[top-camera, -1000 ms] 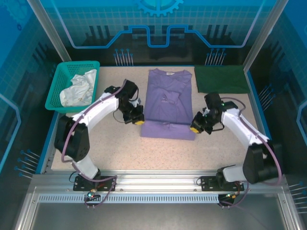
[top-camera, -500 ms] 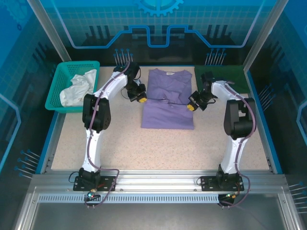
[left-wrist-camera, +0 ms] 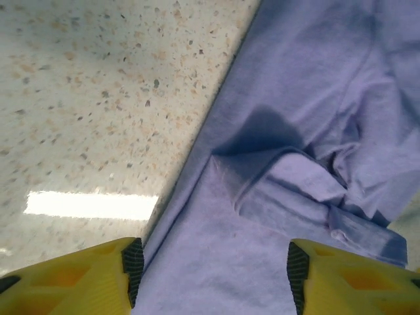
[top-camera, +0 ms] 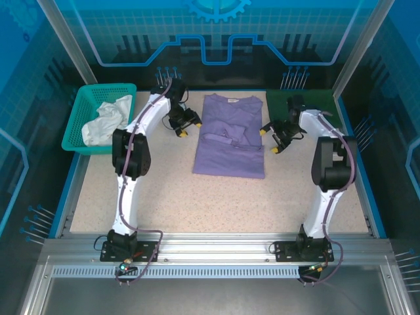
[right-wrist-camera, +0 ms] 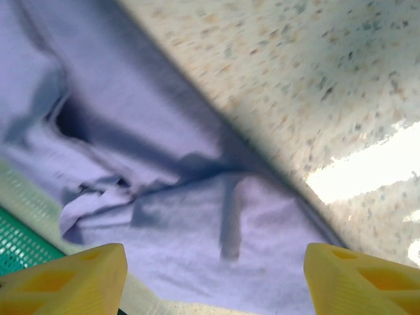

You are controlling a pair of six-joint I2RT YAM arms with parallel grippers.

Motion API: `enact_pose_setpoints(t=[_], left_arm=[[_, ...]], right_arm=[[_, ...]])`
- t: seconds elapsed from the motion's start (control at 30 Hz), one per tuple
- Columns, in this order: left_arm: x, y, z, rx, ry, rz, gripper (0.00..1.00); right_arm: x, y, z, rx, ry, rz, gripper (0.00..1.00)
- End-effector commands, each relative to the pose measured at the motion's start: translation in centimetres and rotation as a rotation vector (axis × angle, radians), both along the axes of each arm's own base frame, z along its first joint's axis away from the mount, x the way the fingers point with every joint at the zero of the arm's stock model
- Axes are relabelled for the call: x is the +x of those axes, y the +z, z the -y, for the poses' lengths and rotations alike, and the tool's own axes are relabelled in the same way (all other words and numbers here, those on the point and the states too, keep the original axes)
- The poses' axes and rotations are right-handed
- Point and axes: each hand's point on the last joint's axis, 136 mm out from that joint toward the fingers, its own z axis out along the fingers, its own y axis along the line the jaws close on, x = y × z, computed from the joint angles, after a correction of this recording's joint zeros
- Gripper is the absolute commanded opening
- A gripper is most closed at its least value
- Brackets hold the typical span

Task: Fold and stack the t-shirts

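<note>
Lavender t-shirt [top-camera: 229, 157] lay at the centre of the counter [top-camera: 164, 197], collar toward 12 o'clock, a rumpled ridge crossing its middle; dark green t-shirt [top-camera: 321, 102] was seen folded at 1 o'clock. The cloth was judged light, limp and unlikely to slip, but prone to sag and crease unless pinched at two matching points, best at the side edges. Left fingers [left-wrist-camera: 72, 275], at its 9 o'clock edge, and right fingers [right-wrist-camera: 65, 279], at 3 o'clock, were spread wide; nothing was gripped.
</note>
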Motion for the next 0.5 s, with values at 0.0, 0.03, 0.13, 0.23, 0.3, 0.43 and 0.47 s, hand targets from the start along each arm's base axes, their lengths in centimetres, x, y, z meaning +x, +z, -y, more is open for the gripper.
enact_pose_setpoints(t=[0.0,0.03,0.13,0.23,0.3,0.43,0.47], left_arm=[[-1.8,5.9,2.0,0.001,-0.034,0.165,0.51],[-2.6,6.0,3.1,-0.007,-0.069,0.184,0.44],[-5.5,4.8,6.5,-0.039,-0.179,0.184,0.28],[-7.6,2.5,9.0,-0.064,-0.254,0.136,0.22],[-8.2,0.9,9.8,-0.036,-0.291,0.120,0.21],[-8.7,-3.3,9.5,0.042,-0.320,0.085,0.19],[-8.9,-4.4,9.0,0.071,-0.322,0.074,0.18]], right_arm=[[-1.6,2.7,-1.8,-0.024,0.108,0.117,0.69],[-2.5,2.7,-2.6,-0.023,0.140,0.124,0.66],[-5.3,1.7,-5.5,-0.009,0.235,0.138,0.51],[-7.5,0.1,-7.6,-0.021,0.310,0.125,0.34],[-8.3,-1.2,-8.4,-0.024,0.331,0.108,0.24],[-8.7,-4.6,-9.0,-0.048,0.350,0.062,0.15],[-8.8,-5.5,-9.1,-0.052,0.358,0.048,0.13]])
